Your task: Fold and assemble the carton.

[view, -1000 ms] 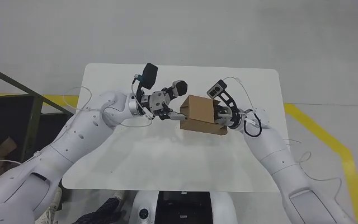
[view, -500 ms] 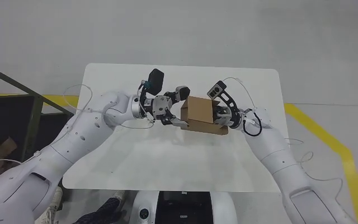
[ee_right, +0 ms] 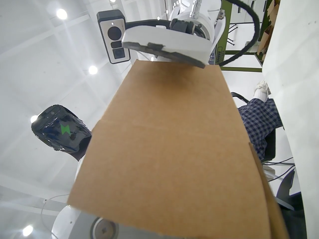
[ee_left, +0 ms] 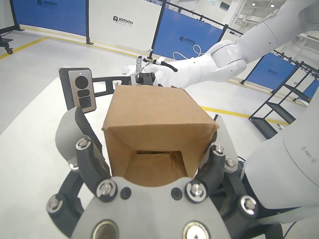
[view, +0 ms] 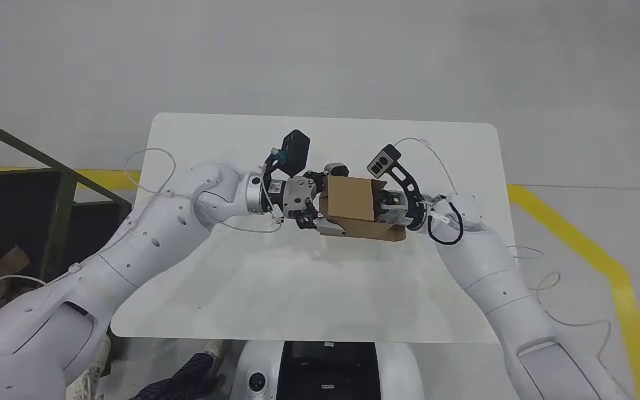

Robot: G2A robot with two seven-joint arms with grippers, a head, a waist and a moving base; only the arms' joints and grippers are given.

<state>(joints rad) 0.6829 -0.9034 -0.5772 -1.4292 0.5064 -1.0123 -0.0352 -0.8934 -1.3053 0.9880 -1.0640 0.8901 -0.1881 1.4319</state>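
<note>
**Item:** carton [view: 352, 200], brown cardboard, squared up into a box w/ one end open. It is sitting upper-ctr in the top view, slightly right of middle, btwn the two end effectors. A flap is sticking out along its lower edge. It is not touching the table [view: 250, 290].

**L end effector** [view: 318, 203]: is straddling the carton's open end w/ fingers [ee_left: 74, 125] spread wide, one each side. In the L wrist view, the finger at frame right is touching the box corner; the other is standing just off the wall.

**R end effector** [view: 396, 208]: is sitting at the carton's right end in the top view. Open or closed: closed.

**Table:** white, rounded corners.
</note>
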